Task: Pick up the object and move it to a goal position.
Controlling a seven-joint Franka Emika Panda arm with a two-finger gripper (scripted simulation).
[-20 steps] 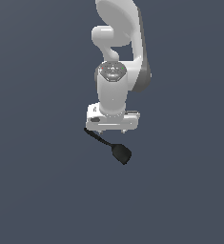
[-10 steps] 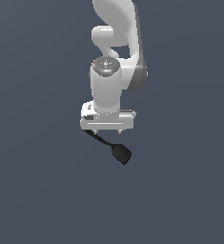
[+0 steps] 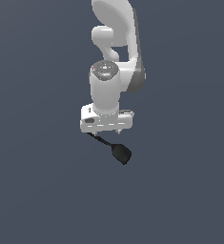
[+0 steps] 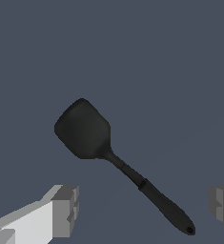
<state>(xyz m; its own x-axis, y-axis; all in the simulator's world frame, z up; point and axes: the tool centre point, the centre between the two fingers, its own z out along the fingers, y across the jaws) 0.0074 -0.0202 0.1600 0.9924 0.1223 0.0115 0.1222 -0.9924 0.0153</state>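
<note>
Jaws spread wide, gripping nothing – spatula (image 4: 118, 159) flat on the table below, handle slanting between the fingers (image 4: 61, 209), head pointing away from them.

Count on inspection: one black spatula (image 4: 118, 159), single piece, with one flat head and one handle. One white robot arm (image 3: 114, 57). One tool (image 4: 142, 207) carrying two grey fingertips (image 4: 66, 210).
</note>
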